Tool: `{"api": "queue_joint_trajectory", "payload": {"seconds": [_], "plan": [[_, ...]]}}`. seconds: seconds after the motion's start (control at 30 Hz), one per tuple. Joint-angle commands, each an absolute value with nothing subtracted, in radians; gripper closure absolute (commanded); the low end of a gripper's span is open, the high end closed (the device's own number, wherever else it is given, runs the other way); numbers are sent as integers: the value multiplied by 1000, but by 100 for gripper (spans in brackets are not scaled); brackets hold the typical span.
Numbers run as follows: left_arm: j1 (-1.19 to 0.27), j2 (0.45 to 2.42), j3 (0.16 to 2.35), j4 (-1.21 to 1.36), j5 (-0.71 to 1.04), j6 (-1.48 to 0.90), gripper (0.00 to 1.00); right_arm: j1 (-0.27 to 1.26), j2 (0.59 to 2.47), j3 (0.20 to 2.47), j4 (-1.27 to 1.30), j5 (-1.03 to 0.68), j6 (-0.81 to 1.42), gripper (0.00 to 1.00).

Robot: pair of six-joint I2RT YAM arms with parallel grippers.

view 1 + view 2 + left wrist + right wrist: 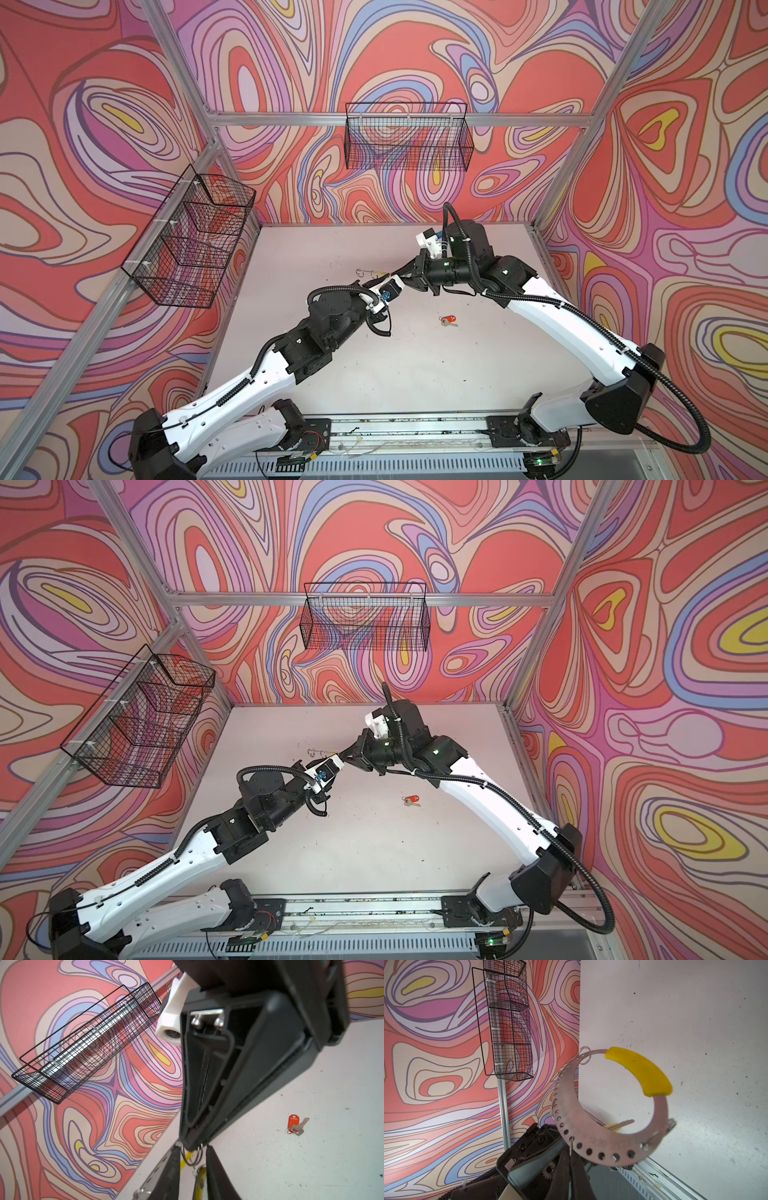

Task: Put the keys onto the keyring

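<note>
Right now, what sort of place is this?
Probably a robot lab test cell: two arms on a rail at a white table, boxed in by an aluminium frame with swirl-patterned walls and hung wire baskets.

The keyring [591,1138] is matt brushed metal with a smooth yellow plastic arc [640,1073]. The red tag [293,1120] looks glossy plastic, the table [695,1022] matt.

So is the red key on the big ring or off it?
Off. The red key lies alone on the table, away from the keyring that the right pincer holds up.
</note>
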State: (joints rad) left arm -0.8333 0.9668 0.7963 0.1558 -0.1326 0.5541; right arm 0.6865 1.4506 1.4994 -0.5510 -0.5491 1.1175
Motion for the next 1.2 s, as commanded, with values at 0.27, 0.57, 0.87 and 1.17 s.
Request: {"api": "queue_joint_trajectory", "payload": {"seconds": [0.27,0.57,0.87,1.17], "plan": [[-839,988,831,212,-163,588,92,684,1434,1487,-507,-594,1142,100],[-839,990,828,239,-180,566,100,684,1420,1445,-489,-609,1149,100],[-839,973,866,108,-135,475,100,647,1406,1494,-562,-641,1019,69],[-839,950,919,-127,10,259,100,601,1395,1742,-771,-726,560,63]]}}
